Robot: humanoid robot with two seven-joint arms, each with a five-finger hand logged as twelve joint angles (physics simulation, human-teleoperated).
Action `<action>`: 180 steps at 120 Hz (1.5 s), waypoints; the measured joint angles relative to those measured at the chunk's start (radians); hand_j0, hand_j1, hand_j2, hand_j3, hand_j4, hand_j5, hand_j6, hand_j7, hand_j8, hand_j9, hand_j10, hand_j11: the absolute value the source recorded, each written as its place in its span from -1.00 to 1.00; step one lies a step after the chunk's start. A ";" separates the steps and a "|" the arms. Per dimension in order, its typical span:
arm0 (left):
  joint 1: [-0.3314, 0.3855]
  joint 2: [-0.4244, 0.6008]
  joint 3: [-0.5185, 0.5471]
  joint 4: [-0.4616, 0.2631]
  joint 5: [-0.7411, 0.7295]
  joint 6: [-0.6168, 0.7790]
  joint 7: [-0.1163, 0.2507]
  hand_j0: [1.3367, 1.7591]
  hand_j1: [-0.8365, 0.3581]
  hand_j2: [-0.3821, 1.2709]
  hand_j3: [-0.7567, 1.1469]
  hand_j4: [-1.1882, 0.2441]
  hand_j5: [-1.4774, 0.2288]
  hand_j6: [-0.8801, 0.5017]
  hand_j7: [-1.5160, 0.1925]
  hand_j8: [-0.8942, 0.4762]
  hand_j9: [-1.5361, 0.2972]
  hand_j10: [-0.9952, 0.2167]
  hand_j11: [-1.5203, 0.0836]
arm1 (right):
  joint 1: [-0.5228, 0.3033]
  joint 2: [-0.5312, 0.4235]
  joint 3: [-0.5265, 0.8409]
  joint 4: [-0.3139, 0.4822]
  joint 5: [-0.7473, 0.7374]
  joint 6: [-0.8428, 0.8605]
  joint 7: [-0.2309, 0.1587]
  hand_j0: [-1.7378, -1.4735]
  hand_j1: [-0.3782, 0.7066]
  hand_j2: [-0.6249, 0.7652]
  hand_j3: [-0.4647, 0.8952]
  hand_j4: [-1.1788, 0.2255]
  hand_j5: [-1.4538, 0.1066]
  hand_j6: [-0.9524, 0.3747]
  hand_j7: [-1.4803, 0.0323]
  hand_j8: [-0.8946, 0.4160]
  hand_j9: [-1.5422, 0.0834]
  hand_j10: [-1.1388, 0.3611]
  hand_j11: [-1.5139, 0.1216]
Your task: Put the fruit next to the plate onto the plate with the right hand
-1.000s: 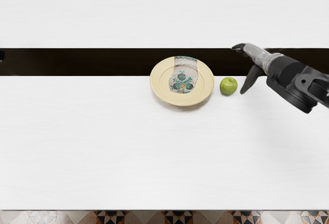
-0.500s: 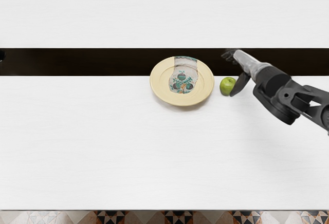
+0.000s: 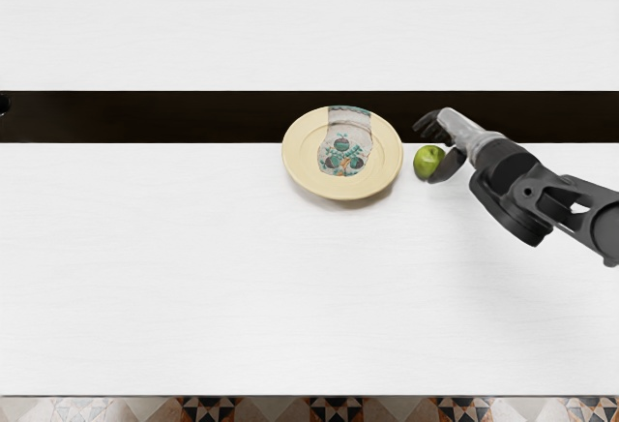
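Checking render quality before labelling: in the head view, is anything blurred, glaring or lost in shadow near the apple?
Head view: sharp, evenly lit, no glare; the white table is very bright; the plate casts a soft shadow on its near side; the apple reads clearly; the dark robot hand partly merges with the black gap behind the table.

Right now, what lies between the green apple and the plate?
Nothing. In the head view, only a short strip of bare white table separates the green apple from the right rim of the plate.
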 joint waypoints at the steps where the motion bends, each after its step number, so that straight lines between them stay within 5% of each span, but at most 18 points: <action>1: 0.000 0.000 0.000 0.000 0.000 0.000 0.000 0.52 0.52 -0.48 -0.21 0.33 0.38 -0.06 0.42 -0.04 0.34 0.26 0.52 | 0.000 0.000 0.000 -0.001 0.000 0.000 0.000 -0.40 -0.15 -0.20 -0.32 0.16 0.26 -0.12 0.33 -0.19 0.32 0.03 0.28; 68: 0.000 0.000 0.000 0.000 0.000 0.000 0.000 0.52 0.52 -0.48 -0.21 0.33 0.38 -0.06 0.42 -0.04 0.34 0.26 0.52 | -0.001 0.031 0.000 -0.041 0.009 0.002 0.000 -0.39 0.05 -0.23 -0.32 0.03 0.11 -0.25 0.18 -0.33 0.17 -0.09 0.13; 101: 0.000 0.000 0.000 0.000 0.000 0.000 0.000 0.52 0.52 -0.48 -0.21 0.33 0.38 -0.06 0.42 -0.04 0.34 0.26 0.52 | 0.000 0.037 -0.010 -0.039 0.007 0.005 -0.013 -0.39 0.11 -0.23 -0.32 -0.04 0.09 -0.27 0.13 -0.23 0.13 -0.14 0.09; 180: 0.000 0.000 0.000 0.000 0.000 0.000 0.000 0.52 0.52 -0.48 -0.20 0.33 0.38 -0.06 0.42 -0.04 0.34 0.26 0.52 | 0.035 0.013 0.022 -0.032 0.129 0.022 -0.013 -0.39 0.13 0.06 -0.32 -0.12 -0.10 -0.34 -0.02 -0.25 -0.02 -0.17 -0.06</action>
